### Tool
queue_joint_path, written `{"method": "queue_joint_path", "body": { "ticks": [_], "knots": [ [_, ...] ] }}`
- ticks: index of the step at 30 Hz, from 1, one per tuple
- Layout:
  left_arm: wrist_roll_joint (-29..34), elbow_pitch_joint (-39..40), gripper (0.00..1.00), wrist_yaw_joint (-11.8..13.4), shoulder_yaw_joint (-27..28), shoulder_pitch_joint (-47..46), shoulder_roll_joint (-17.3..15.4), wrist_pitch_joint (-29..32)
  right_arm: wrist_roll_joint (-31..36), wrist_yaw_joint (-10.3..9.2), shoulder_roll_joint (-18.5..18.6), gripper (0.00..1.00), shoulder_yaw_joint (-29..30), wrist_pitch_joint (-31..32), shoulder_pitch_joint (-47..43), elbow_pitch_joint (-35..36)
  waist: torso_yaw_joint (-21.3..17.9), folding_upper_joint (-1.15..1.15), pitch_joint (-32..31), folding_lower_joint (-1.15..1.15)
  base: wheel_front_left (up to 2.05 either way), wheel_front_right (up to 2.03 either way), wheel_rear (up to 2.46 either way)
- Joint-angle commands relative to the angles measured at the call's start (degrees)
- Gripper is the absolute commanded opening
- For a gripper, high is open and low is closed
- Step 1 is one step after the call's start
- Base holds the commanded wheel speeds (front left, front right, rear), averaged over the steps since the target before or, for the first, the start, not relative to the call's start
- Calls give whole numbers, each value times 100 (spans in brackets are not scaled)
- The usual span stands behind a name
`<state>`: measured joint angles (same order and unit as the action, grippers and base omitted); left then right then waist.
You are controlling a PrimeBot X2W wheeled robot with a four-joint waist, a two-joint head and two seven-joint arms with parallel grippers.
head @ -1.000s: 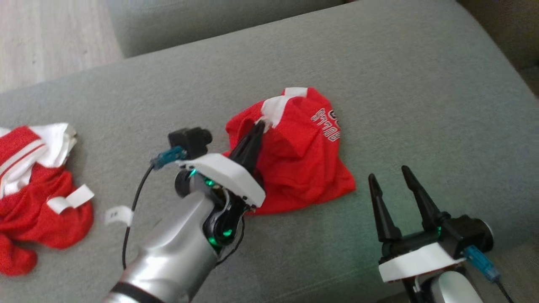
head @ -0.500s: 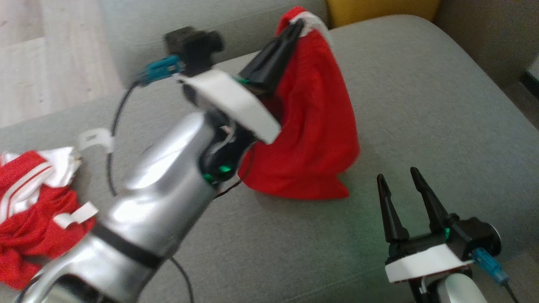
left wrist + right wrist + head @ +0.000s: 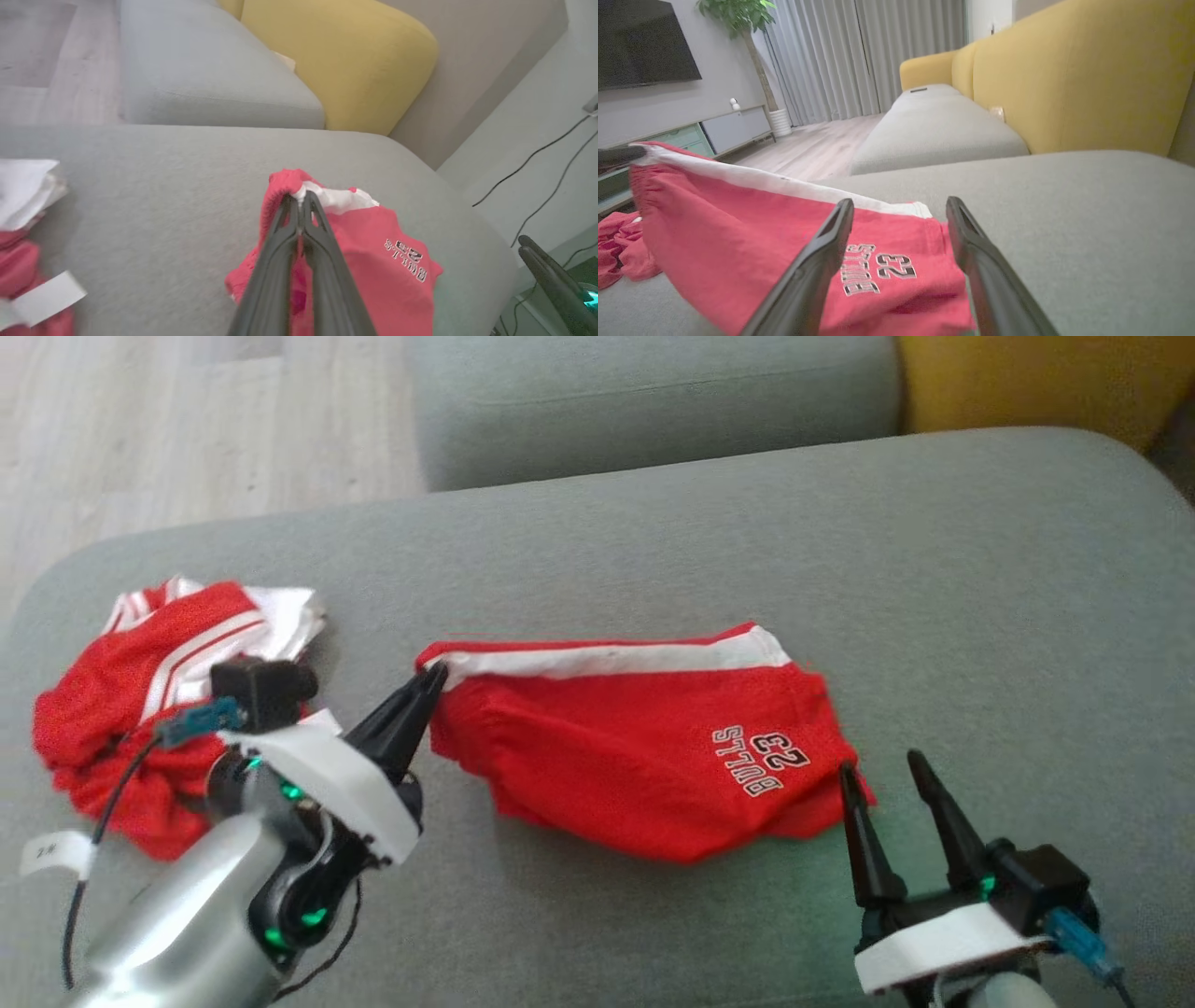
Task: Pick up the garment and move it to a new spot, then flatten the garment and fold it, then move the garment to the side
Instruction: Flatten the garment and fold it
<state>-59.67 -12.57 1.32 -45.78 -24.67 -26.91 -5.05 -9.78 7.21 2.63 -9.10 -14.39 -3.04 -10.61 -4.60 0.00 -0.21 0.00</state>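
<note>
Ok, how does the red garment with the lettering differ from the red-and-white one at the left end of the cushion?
The lettered garment lies stretched out lengthwise; the left-hand garment sits bunched in a heap. The left gripper is shut on the lettered garment's white-banded corner; the left-hand garment is not gripped. Both are red with white trim and lie on the grey cushion.

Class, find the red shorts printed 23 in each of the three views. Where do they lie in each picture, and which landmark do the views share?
Head view: shorts at centre, spread on the grey sofa.
Left wrist view: bottom centre, reaching right.
Right wrist view: lower left to bottom centre.
Shared landmark: the yellow cushion behind the sofa.
</note>
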Motion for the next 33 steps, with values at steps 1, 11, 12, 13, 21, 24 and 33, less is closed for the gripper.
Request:
{"method": "queue_joint_path", "body": {
  "ticks": [1, 11, 12, 13, 21, 24, 33],
  "knots": [
    [-4, 184, 0, 27, 266, -289, -210, 10, -72, 28, 25, 100, -125, -61, 234, 49, 150, 0, 57, 0, 0, 0, 0],
    [122, 86, 0, 28, 180, -249, -274, -38, -346, 28, 529, 100, -463, 741, 2427, -2356, 658, 0, 570, 0, 0, 0, 0],
    [143, 63, 0, 17, 170, -288, -246, -51, -408, 28, 586, 100, -546, 913, 2669, -2582, 698, 0, 628, 0, 0, 0, 0],
    [156, 42, 0, 4, 160, -324, -213, -59, -459, 28, 642, 100, -646, 1074, 2900, -2794, 739, 0, 688, 0, 0, 0, 0],
    [263, -205, 0, -136, 21, -511, 37, -134, -711, 28, 797, 100, -1286, 1928, 4032, -4242, 1001, 0, 870, 0, 0, 0, 0],
    [276, -328, 0, -204, -34, -554, 139, -162, -798, 28, 785, 100, -1458, 1766, 4289, -4668, 1095, 0, 881, 0, 0, 0, 0],
    [298, -489, 0, -288, -99, -627, 231, -188, -1018, 28, 696, 90, -1806, 1556, 4683, -5251, 1180, 0, 968, 0, 0, 0, 0]
  ]
}}
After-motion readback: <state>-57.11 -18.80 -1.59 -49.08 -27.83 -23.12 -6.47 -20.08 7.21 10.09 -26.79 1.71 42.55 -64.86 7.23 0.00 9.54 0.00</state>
